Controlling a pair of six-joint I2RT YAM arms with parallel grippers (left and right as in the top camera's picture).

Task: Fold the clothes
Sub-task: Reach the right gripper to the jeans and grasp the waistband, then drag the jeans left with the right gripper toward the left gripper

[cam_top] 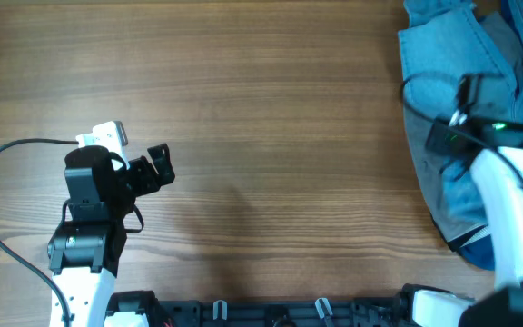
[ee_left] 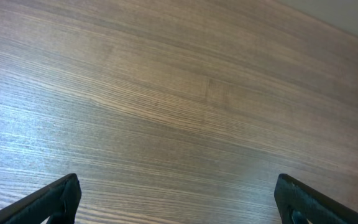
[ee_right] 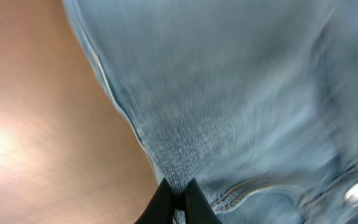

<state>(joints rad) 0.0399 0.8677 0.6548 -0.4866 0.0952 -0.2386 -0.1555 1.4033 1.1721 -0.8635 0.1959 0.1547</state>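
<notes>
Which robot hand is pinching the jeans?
The right gripper: it is shut on the edge of the blue jeans. The left gripper is open above bare table, away from them.

Jeans [cam_top: 434,54] sit bunched at the far-right corner of the table [cam_top: 271,109], running off its right edge. My right gripper [cam_top: 466,91] is on top of them. My left gripper [cam_top: 159,168] is over bare table, near-left, well apart from them.

Overhead: bright, even light on my table [cam_top: 243,109] — one faint soft shadow well left of the jeans [cam_top: 439,54].
Left wrist: sharp grain, pale sheen on the wood.
Right wrist: denim smeared by blur — warm glare just left of the jeans.
</notes>
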